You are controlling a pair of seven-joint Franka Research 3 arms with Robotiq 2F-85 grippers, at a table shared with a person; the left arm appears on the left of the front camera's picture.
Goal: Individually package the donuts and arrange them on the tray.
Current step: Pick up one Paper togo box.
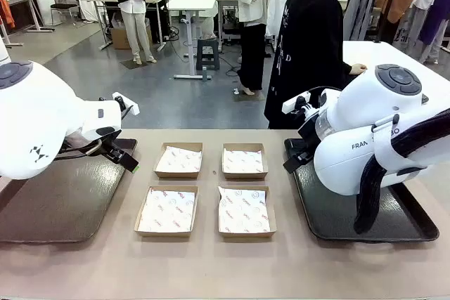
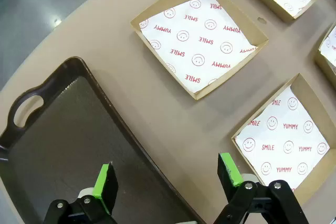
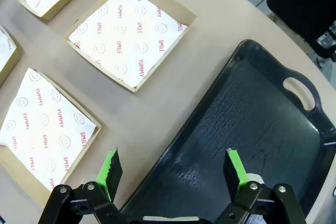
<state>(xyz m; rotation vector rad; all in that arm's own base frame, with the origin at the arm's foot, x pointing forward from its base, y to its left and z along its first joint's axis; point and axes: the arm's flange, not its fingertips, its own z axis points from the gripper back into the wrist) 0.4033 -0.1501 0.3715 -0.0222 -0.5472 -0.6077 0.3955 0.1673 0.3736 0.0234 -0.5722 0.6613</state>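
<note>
The right arm [image 1: 373, 138] hides much of the right tray [image 1: 330, 219].

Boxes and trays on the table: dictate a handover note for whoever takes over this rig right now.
Left tool open, holding nothing, over the inner edge of the left tray.
Right tool open, holding nothing, over the inner edge of the right tray.
Four paper-lined boxes sit between the trays, no donut in any.
Done: nothing packed. Left: box each donut, then arrange them on the tray.
</note>
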